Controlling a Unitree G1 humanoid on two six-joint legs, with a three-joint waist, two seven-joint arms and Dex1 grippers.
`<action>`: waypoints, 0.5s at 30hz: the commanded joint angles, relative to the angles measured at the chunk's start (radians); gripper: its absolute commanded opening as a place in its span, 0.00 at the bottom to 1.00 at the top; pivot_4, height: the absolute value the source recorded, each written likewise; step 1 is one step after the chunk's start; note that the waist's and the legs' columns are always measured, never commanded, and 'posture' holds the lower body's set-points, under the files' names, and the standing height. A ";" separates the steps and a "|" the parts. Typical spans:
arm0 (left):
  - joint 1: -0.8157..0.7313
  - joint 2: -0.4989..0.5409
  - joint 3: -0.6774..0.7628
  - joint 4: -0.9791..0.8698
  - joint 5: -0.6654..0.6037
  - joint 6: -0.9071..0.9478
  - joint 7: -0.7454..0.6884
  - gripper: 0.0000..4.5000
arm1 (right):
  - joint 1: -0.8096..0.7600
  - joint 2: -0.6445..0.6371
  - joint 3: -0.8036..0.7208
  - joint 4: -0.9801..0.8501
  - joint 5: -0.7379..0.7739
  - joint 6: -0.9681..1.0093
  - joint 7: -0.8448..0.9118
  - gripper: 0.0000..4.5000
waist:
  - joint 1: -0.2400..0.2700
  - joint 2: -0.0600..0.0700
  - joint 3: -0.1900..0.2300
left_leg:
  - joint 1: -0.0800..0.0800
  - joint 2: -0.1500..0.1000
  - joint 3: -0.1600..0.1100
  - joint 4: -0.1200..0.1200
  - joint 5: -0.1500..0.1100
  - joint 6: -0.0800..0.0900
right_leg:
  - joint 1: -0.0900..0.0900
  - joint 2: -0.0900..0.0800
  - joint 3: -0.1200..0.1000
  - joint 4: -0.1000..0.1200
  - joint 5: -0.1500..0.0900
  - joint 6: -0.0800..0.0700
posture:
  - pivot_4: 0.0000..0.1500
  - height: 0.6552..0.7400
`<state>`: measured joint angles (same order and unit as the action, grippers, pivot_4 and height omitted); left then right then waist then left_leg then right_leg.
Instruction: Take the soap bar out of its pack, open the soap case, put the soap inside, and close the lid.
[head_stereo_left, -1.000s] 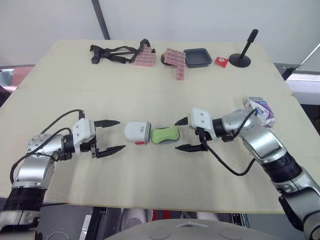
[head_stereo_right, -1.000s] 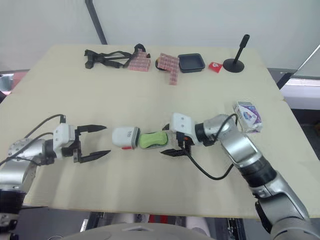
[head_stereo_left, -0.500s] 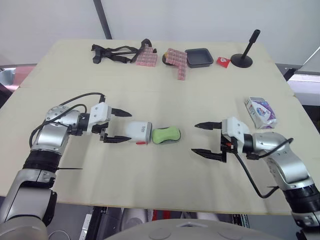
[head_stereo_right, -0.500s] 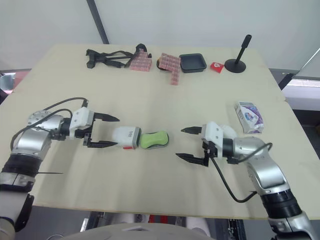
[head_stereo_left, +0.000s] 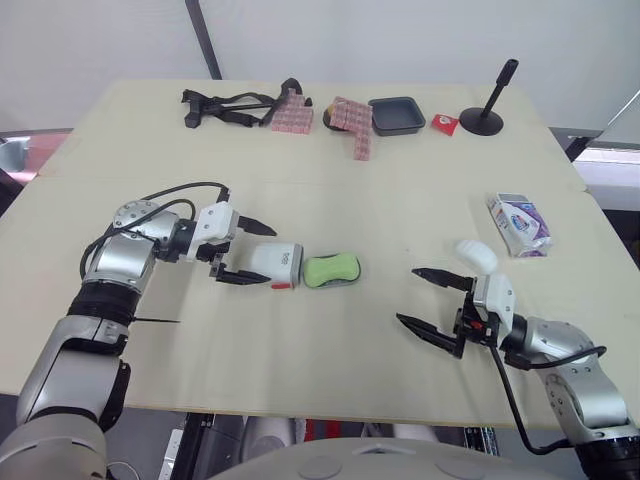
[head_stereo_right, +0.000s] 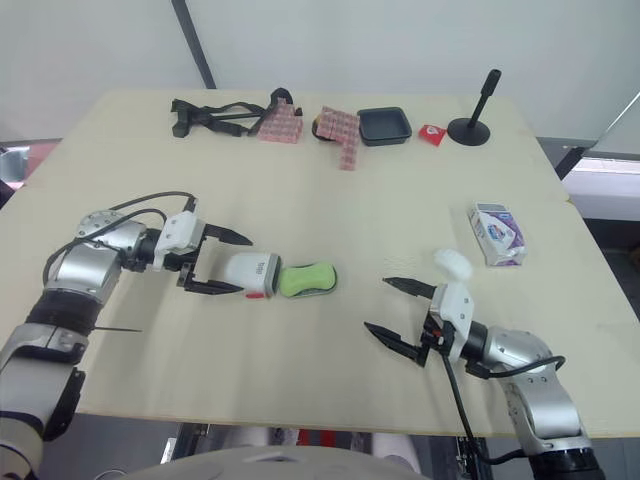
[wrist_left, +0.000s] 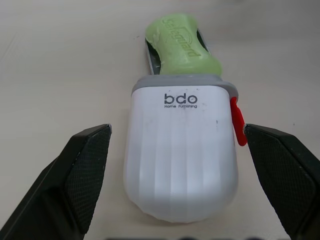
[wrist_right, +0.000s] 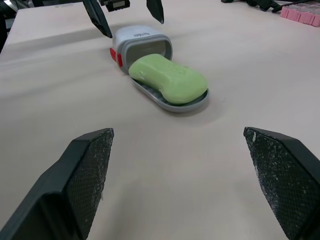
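Observation:
A white soap case with a grey rim and red latch lies on its side mid-table. A grey inner tray sticks out of its mouth, and on it rests the green soap bar. My left gripper is open, one finger on each side of the case's closed end without touching it. Well off to the soap's right, near the front edge, my right gripper is open and holds nothing. The purple and white soap pack lies at the right edge.
A small white rounded object sits by my right wrist. Along the far edge are a black strap tool, pink packs, a black tray, a small red item and a black stand.
My left gripper has moved right until its open fingers flank the case. My right gripper has drawn back from the soap toward the front right, still open.

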<state>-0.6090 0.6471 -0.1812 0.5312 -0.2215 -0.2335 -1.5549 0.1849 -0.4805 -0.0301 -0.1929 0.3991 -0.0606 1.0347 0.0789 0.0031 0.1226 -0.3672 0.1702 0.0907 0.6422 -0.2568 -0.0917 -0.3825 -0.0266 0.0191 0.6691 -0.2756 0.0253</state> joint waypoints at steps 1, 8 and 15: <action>-0.032 0.002 -0.002 0.012 0.009 -0.044 -0.045 1.00 | 0.000 -0.018 -0.024 0.002 0.004 -0.036 0.003 0.99 | 0.000 0.000 0.000 | 0.000 0.000 0.000 0.000 0.000 0.000 | 0.000 0.000 0.000 0.000 0.000 0.000 | 1.00 1.00; -0.057 -0.014 -0.021 0.047 0.023 -0.085 -0.047 1.00 | 0.011 -0.030 -0.021 0.019 0.005 -0.056 0.002 0.99 | 0.001 0.000 0.000 | 0.000 0.000 0.000 0.000 0.000 0.000 | 0.001 0.000 0.000 0.000 0.000 0.000 | 1.00 1.00; -0.060 -0.027 -0.040 0.076 0.043 -0.047 -0.027 1.00 | 0.025 -0.036 -0.014 0.019 0.004 -0.069 -0.001 0.99 | 0.000 0.000 0.000 | 0.000 0.000 -0.001 0.000 0.000 0.000 | 0.001 0.000 -0.001 0.000 0.000 0.000 | 1.00 1.00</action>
<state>-0.6586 0.6163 -0.2193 0.6044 -0.1876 -0.2878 -1.5620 0.2041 -0.5078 -0.0285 -0.1639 0.3989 -0.1097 1.0333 0.0792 0.0031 0.1226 -0.3671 0.1701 0.0900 0.6421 -0.2568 -0.0916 -0.3812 -0.0267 0.0183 0.6690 -0.2755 0.0254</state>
